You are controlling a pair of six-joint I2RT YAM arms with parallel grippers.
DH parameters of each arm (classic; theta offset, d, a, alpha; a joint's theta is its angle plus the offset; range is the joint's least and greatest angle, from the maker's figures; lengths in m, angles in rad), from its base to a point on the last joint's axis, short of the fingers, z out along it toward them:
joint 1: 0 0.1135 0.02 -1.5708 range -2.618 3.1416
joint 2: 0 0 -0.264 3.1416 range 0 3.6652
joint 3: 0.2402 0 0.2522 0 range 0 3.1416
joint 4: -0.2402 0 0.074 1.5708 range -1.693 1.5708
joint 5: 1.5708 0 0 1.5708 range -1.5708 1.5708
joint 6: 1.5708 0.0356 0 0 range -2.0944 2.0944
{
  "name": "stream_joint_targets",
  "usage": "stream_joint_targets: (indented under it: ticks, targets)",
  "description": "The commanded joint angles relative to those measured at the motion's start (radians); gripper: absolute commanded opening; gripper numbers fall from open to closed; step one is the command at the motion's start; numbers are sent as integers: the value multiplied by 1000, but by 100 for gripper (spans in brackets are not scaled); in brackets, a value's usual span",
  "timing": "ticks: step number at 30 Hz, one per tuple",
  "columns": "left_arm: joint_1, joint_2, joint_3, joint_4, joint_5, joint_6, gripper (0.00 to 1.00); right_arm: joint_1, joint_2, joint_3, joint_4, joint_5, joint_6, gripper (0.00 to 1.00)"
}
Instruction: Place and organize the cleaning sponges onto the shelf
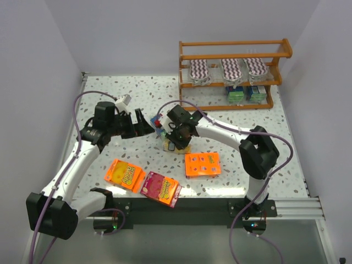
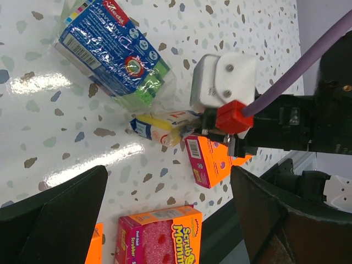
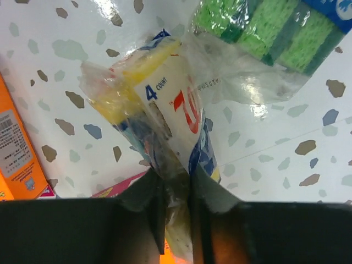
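- The right gripper point(image 3: 175, 193) is clenched on the yellow pack point(image 3: 165, 99), a soft block in crinkled clear film with a blue-and-white label; its lower end is pinched between the two dark fingers and the rest sticks out ahead of the jaws
- Just past that pack's far end lies the blue-green pack point(image 3: 264, 27), coarse green blocks under glossy wrap
- The left gripper point(image 2: 168, 181) is released, its broad black fingers spread wide and gripping nothing
- The shelf point(image 1: 234, 49), with orange-brown wooden rails and pale wire tiers, stands well beyond both jaws; oval zigzag pads point(image 1: 199, 70) sit on its middle tier
- A flat orange box point(image 1: 202, 164) lies on the near side of the right jaws
- The table point(image 1: 132, 93) is glossy white with grey and brown speckles, between plain pale walls
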Motion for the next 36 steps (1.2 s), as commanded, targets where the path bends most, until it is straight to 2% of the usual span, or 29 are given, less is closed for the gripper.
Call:
stream_joint_targets:
  ticks: [1, 3, 4, 9, 12, 13, 15, 20, 25, 32, 36]
  targets:
    - [9, -7, 44, -6, -3, 38, 100, -29, -34, 107, -129, -33, 72, 10]
    - [11, -9, 64, -24, -6, 45, 100, -51, -89, 144, -167, -59, 143, 1]
    - [12, -12, 82, -29, -4, 45, 100, -84, -110, 153, -199, -126, 169, 0]
    - [14, -4, 142, -37, 23, 43, 100, -238, -276, 242, -244, -301, 348, 0]
    - [15, 17, 171, -26, 46, 41, 100, -388, -313, 363, -220, -342, 469, 1]
    - [14, 22, 173, -25, 51, 40, 100, -419, -308, 448, -212, -346, 508, 1]
    - [15, 37, 176, -14, 68, 37, 100, -507, -263, 539, -185, -373, 623, 0]
    - [14, 46, 176, -2, 83, 37, 100, -620, -85, 864, -131, -389, 854, 0]
    - [15, 35, 179, -14, 79, 45, 100, -667, 120, 1140, -142, -310, 912, 0]
    - [17, 40, 181, -5, 86, 48, 100, -715, 159, 1136, 3, -206, 959, 0]
    - [17, 52, 185, 1, 91, 51, 100, -767, 216, 1179, 62, -256, 1037, 0]
